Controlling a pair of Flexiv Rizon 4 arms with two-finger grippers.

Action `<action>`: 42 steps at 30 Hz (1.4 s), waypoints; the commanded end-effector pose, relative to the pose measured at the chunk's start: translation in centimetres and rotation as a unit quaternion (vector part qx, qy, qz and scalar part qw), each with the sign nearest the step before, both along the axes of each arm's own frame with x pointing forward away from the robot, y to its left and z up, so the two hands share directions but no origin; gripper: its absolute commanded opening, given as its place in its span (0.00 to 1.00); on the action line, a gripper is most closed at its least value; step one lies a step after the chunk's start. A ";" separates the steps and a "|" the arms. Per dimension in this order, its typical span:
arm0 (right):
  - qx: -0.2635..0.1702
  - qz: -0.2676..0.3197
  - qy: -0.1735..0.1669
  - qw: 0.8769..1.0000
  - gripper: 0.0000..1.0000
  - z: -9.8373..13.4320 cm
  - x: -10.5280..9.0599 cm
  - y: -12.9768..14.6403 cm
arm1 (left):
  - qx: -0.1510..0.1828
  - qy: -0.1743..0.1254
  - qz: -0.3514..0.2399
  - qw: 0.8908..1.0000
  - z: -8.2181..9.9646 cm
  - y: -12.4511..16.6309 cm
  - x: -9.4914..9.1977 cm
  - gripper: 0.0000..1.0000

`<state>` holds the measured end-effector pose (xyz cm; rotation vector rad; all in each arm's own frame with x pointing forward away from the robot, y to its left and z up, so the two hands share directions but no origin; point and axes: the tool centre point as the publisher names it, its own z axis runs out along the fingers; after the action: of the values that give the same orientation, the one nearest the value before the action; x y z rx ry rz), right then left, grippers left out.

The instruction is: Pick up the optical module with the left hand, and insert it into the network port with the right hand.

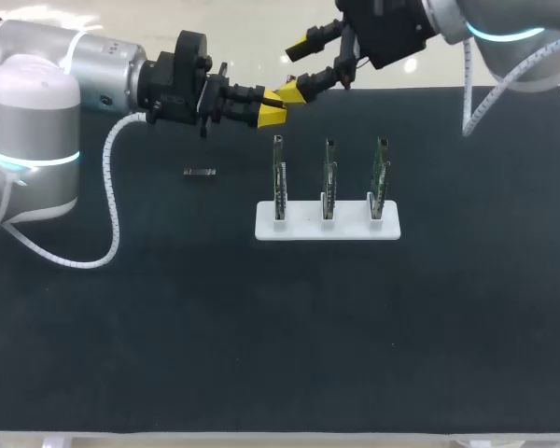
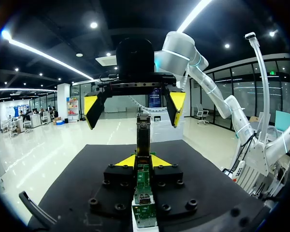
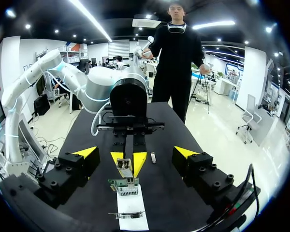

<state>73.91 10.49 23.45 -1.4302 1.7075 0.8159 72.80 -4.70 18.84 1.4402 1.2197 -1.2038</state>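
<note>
**Module (image 2: 143,133) in left gripper (image 1: 273,110), offered to the right**

Module: a slim dark bar, pinched at one end between the left gripper's yellow tips, which are closed on it from both sides. Its free end pokes out beyond the tips, above the far side of the table (image 1: 261,355) and just behind the boards (image 1: 328,177).

By its look it is small, light and rigid, a metal-cased part that will not bend. The smooth flat sides may slide between the pads if squeezed off-centre. The best hold is probably across the two broad faces, mid-body, leaving the connector end bare. That end is likely the delicate part and needs to go in straight, without twisting.

Right gripper (image 1: 303,65) hangs just beyond the module with its fingers spread wide and nothing in them, one on either side of the free end.

Three boards stand upright in a white base (image 1: 299,224). Which edge carries the port is not clear from above.

A small dark piece (image 1: 199,172) lies flat on the table, well to the left of the base.

No writing can be read on the module, boards or base.
</note>
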 end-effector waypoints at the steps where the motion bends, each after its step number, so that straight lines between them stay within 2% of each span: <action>1: -0.006 -0.026 -0.013 1.000 1.00 -0.3 -1.2 0.4 | 0.000 0.000 -0.001 1.000 0.0 0.0 0.1 0.00; 12: -0.014 -0.022 -0.008 1.000 1.00 0.4 -1.3 0.2 | 0.000 0.000 -0.001 1.000 0.0 0.0 0.1 0.00; 13: -0.014 -0.021 -0.008 1.000 0.76 0.4 -1.3 0.2 | 0.000 0.000 -0.001 1.000 0.0 0.0 0.1 0.00; 14: -0.014 -0.021 -0.007 1.000 0.64 0.5 -1.3 0.2 | 0.000 0.000 -0.001 1.000 0.0 0.0 0.1 0.00; 15: -0.014 -0.021 -0.006 1.000 0.60 0.5 -1.2 0.2 | 0.000 0.000 -0.001 1.000 0.0 0.0 0.1 0.00; 16: -0.014 -0.021 -0.005 1.000 0.45 0.5 -1.2 0.2 | 0.000 0.000 -0.001 1.000 0.0 0.0 0.1 0.00; 17: -0.014 -0.021 -0.005 1.000 0.43 0.5 -1.2 0.3 | 0.000 0.000 -0.001 1.000 0.0 0.0 0.1 0.00; 25: -0.012 -0.021 -0.007 1.000 0.40 0.4 -1.0 0.6 | 0.000 0.000 -0.001 1.000 0.0 0.0 0.1 0.00; 28: -0.013 -0.022 -0.008 1.000 0.33 0.3 -0.9 0.6 | 0.000 0.000 -0.001 1.000 0.0 0.0 0.1 0.00; 29: -0.013 -0.022 -0.008 1.000 0.27 0.3 -0.9 0.6 | 0.000 0.000 -0.001 1.000 0.0 0.0 0.1 0.00; 31: -0.012 -0.021 -0.009 1.000 0.28 0.3 -0.9 0.6 | 0.000 0.000 -0.001 1.000 0.0 0.0 0.1 0.00; 35: -0.013 -0.021 -0.009 1.000 0.22 0.3 -0.9 0.6 | 0.000 0.000 -0.001 1.000 0.0 0.0 0.1 0.00; 37: -0.015 -0.021 -0.009 1.000 0.00 0.3 -0.9 0.6 | 0.000 0.000 -0.001 1.000 0.0 0.0 0.1 0.00; 41: -0.016 -0.021 -0.010 1.000 0.00 0.2 -0.9 0.6 | 0.000 0.000 -0.001 1.000 0.0 0.0 0.1 0.00; 42: -0.016 -0.021 -0.010 1.000 0.00 0.2 -0.9 0.6 | 0.000 0.000 -0.001 1.000 0.0 0.0 0.1 0.62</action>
<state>73.00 10.95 23.64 -1.4151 1.7322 0.7556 72.81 -4.69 18.84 1.4399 1.2199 -1.2037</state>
